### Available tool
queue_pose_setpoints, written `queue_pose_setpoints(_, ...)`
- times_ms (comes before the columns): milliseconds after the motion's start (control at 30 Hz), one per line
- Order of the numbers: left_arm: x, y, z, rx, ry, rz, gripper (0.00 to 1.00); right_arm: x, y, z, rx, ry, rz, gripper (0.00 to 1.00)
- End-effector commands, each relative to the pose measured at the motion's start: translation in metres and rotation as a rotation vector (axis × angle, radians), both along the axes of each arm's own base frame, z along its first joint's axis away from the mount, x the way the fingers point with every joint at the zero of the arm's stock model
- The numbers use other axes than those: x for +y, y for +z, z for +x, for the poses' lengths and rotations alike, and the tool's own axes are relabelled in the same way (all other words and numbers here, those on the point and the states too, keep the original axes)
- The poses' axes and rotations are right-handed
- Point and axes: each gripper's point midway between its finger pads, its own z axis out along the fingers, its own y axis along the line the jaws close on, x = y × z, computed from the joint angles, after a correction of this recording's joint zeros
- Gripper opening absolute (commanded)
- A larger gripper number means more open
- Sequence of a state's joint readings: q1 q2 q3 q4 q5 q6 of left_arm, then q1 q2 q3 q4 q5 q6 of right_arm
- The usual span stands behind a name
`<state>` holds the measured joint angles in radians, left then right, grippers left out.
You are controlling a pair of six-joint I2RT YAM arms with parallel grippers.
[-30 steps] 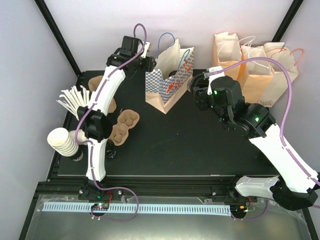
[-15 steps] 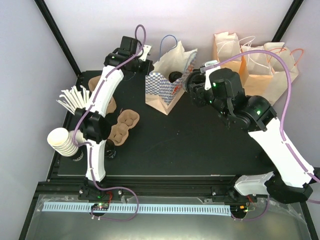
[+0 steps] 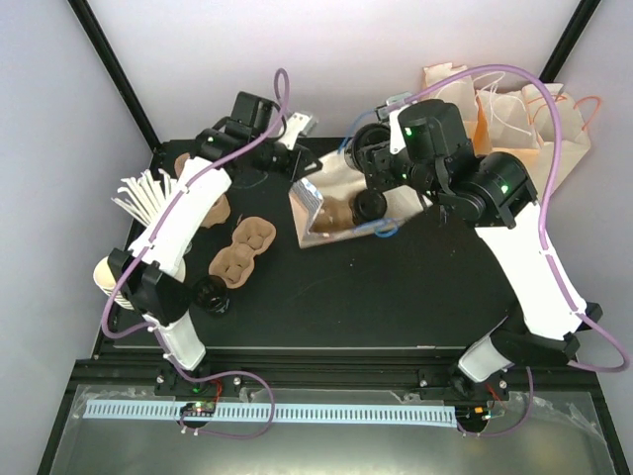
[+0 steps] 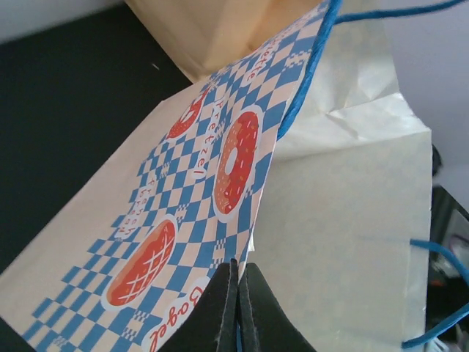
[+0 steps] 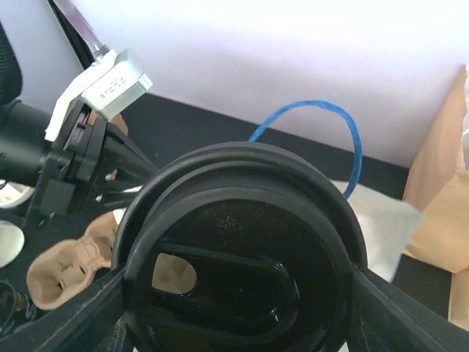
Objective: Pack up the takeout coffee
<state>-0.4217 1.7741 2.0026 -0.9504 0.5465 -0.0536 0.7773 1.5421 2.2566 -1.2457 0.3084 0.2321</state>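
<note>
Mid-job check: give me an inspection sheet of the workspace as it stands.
Surface: black mat, no spills seen.
Job's things: black lidded coffee cup at the mouth of the tilted blue-checked bag.
Clutter: pulp cup carriers, stacked cream cups, white sticks, plain paper bags at the back.
Grippers: left tool shut on the bag's edge; right tool holding the cup.
Cables: purple cable loops over the left arm and the right arm.
Surroundings: white walls, black frame posts.

The paper bag (image 4: 220,183) filling the left wrist view is cream with a blue check, printed with orange-red doughnuts and pretzels. Its cord handles (image 4: 306,73) are blue. The takeout coffee (image 5: 242,257), centre of the right wrist view, is glossy black. In the top view, the table (image 3: 396,287) is black, the cup carriers (image 3: 242,252) left of centre are brown, and the upper-right bags (image 3: 514,109) are plain tan.
</note>
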Motion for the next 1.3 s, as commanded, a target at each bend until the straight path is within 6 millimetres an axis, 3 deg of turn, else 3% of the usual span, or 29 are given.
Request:
queue_pose_setpoints(0, -0.017, 0.01, -0.031, 0.02, -0.102, -0.102, 0.02, -0.004, -0.034, -0.007, 0.119, 0.006, -0.086, 0.55)
queue_pose_setpoints(200, -0.022, 0.005, -0.058, 0.096, -0.135, -0.186, 0.01, -0.01, -0.063, -0.043, 0.194, 0.103, -0.051, 0.53)
queue_pose_setpoints(300, -0.025, 0.0, -0.071, 0.138, -0.165, -0.202, 0.02, -0.016, -0.092, -0.057, 0.247, 0.111, -0.04, 0.53)
queue_pose_setpoints(400, -0.026, -0.005, -0.081, 0.16, -0.179, -0.201, 0.01, -0.017, -0.135, -0.068, 0.358, 0.124, -0.086, 0.52)
queue_pose_setpoints(500, -0.025, -0.008, -0.081, 0.142, -0.172, -0.196, 0.01, 0.002, -0.168, -0.091, 0.489, 0.239, -0.064, 0.47)
queue_pose_setpoints(667, -0.026, -0.01, -0.079, 0.074, -0.171, -0.192, 0.01, 0.028, -0.176, -0.124, 0.543, 0.4, 0.01, 0.47)
queue_pose_setpoints(800, -0.035, -0.009, -0.098, -0.017, -0.267, -0.185, 0.02, 0.024, -0.19, -0.119, 0.502, 0.363, -0.046, 0.47)
queue_pose_setpoints(1067, -0.041, -0.007, -0.135, -0.11, -0.349, -0.194, 0.01, 0.042, -0.236, -0.12, 0.357, 0.353, -0.229, 0.46)
queue_pose_setpoints(1167, -0.042, -0.005, -0.142, -0.121, -0.363, -0.2, 0.02, 0.043, -0.242, -0.118, 0.281, 0.33, -0.261, 0.46)
queue_pose_setpoints(1267, -0.043, -0.002, -0.148, -0.139, -0.385, -0.199, 0.02, 0.035, -0.243, -0.102, 0.182, 0.248, -0.284, 0.44)
